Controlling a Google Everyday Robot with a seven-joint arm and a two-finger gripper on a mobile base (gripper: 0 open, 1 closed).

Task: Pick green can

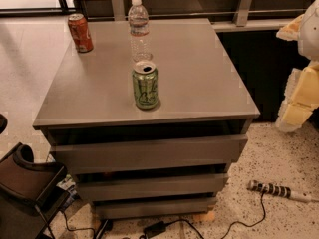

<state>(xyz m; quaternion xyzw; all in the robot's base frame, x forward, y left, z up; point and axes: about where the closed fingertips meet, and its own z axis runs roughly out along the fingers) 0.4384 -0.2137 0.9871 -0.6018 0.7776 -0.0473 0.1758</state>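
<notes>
The green can (145,85) stands upright on the grey cabinet top (199,68), near the middle of its front half. It is light green with dark scribbled lettering and a silver top with an open pull-tab hole. My gripper (298,96), white and cream-yellow, is at the right edge of the camera view. It is beyond the cabinet's right side, well to the right of the can, and touches nothing.
A clear plastic water bottle (139,28) stands just behind the green can. A red-orange soda can (80,32) stands at the back left corner. The cabinet has drawers below. A dark chair (27,183) is at lower left. Cables and a striped tool (276,190) lie on the floor.
</notes>
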